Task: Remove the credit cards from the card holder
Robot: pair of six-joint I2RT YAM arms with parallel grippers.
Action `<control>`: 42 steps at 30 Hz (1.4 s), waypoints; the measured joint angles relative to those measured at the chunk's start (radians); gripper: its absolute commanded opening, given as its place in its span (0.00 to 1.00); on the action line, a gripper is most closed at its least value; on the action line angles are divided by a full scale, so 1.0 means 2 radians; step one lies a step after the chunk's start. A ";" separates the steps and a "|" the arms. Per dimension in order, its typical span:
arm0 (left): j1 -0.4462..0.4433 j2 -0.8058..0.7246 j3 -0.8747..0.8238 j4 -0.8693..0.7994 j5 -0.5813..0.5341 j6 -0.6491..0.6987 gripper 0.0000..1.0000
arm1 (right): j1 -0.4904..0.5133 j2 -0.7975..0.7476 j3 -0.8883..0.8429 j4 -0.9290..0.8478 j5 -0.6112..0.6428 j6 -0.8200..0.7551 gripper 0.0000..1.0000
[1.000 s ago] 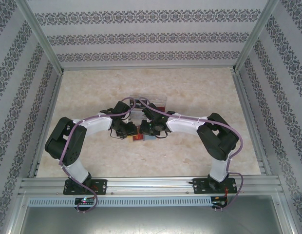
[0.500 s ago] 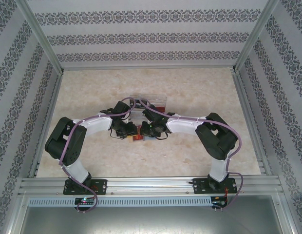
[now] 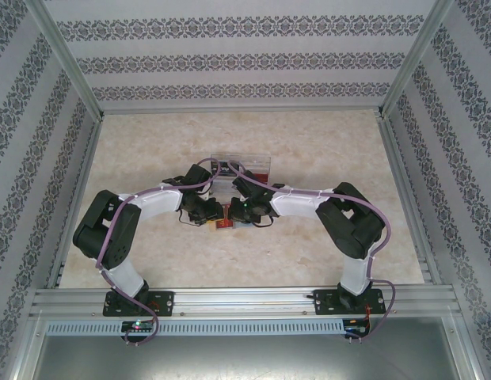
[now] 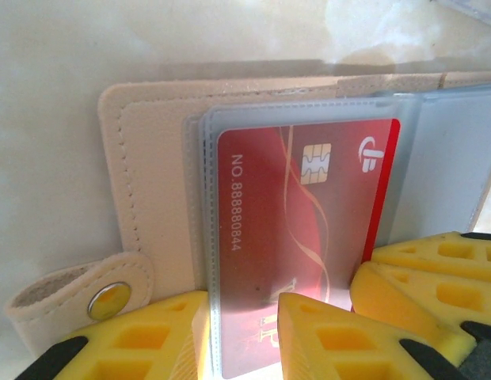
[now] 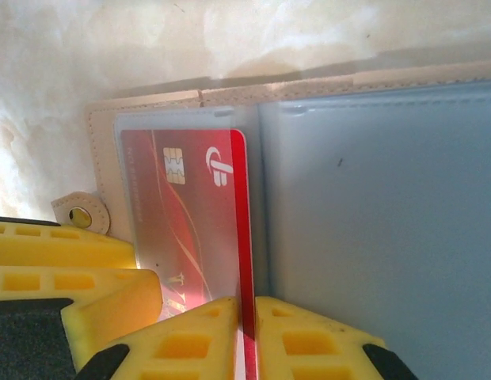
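Note:
The card holder (image 4: 154, 174) is a beige stitched wallet with clear sleeves, lying open on the table. A red credit card (image 4: 293, 206) with a chip sits in the left sleeve, a bare red strip showing along its right edge. My left gripper (image 4: 241, 340) is partly open, its yellow fingertips resting on that sleeve's near end with nothing pinched. My right gripper (image 5: 247, 332) is closing on the bare strip of the red card (image 5: 190, 214). In the top view both grippers, left (image 3: 216, 215) and right (image 3: 234, 215), meet over the holder (image 3: 226, 226).
A grey-blue empty-looking sleeve (image 5: 372, 222) covers the holder's right half. A snap tab (image 4: 111, 297) sticks out at the holder's left. A clear plastic box (image 3: 241, 162) stands just behind the grippers. Aluminium posts and patterned walls enclose the pale marbled table (image 3: 333, 142).
The right gripper has barely moved, and its jaws are closing onto the card's edge. The left arm has stayed put.

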 measured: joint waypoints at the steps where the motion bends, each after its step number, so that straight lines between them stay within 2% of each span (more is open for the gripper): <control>1: 0.000 0.000 0.000 0.000 0.000 0.000 0.31 | 0.000 0.000 0.000 0.000 -0.001 0.003 0.07; 3: 0.000 0.000 0.000 0.000 0.000 0.000 0.31 | -0.001 0.000 -0.001 0.001 -0.001 0.006 0.00; 13: 0.000 0.002 0.000 0.000 -0.001 0.001 0.22 | -0.017 -0.018 -0.032 0.020 -0.004 0.008 0.00; 29: 0.000 0.007 0.005 -0.003 0.000 0.001 0.23 | -0.023 -0.023 -0.036 0.021 -0.012 0.005 0.00; 36: 0.000 0.018 0.017 -0.015 -0.001 0.001 0.19 | -0.023 -0.023 -0.036 0.022 -0.014 0.005 0.00; 42: 0.000 0.028 0.033 -0.040 -0.008 0.003 0.09 | -0.023 -0.023 -0.036 0.022 -0.014 0.005 0.00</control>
